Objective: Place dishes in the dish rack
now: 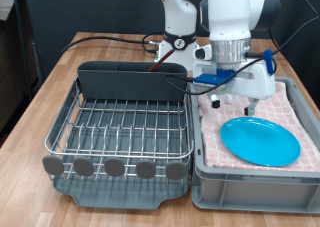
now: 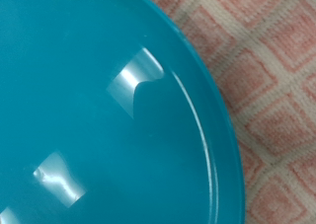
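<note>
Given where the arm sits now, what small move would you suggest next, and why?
Probably lower the gripper toward the plate. It hangs above the plate's far edge, the plate lies flat on the checked cloth, and the dish rack holds no dishes.

Light-blue plate (image 1: 259, 140), pink checked cloth (image 1: 300, 112), silver wire rack (image 1: 125, 122)

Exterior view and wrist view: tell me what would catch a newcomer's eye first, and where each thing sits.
The round flat light-blue plate stands out most, lying on the pink checked cloth in the grey crate at the exterior view's right; it also fills most of the wrist view. Directly above it hangs the white arm's gripper. To the exterior view's left sits the large silver wire dish rack, with no dishes showing on its wires.
</note>
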Action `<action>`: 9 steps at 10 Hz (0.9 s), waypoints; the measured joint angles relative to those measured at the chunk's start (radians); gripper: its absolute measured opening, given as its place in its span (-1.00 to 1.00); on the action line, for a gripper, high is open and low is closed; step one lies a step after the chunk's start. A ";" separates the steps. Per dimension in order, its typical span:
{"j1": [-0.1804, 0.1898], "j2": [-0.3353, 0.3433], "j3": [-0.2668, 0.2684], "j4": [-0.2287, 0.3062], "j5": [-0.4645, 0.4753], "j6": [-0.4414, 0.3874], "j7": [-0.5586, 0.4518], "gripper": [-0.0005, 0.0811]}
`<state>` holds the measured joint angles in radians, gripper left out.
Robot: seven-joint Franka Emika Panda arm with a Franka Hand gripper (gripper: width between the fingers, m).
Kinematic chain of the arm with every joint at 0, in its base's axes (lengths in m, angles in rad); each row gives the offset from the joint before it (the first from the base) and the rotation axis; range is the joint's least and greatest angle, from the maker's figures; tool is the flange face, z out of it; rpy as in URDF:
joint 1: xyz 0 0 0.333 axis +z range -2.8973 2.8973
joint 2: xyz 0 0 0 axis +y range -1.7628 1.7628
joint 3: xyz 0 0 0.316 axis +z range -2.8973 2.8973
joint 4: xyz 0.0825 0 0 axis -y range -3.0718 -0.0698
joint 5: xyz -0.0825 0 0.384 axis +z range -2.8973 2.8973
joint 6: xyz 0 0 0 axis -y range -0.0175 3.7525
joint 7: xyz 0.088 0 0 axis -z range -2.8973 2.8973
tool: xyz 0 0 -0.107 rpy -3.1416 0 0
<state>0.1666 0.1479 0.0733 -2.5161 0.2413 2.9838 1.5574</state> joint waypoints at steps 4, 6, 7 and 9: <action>-0.037 0.032 0.052 0.000 0.082 0.040 -0.082 0.98; -0.061 0.049 0.084 0.001 0.112 0.060 -0.114 0.98; -0.072 0.057 0.097 0.003 0.117 0.065 -0.124 0.98; -0.092 0.072 0.119 0.013 0.126 0.075 -0.140 0.98</action>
<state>0.0743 0.2203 0.1924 -2.5027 0.3672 3.0591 1.4173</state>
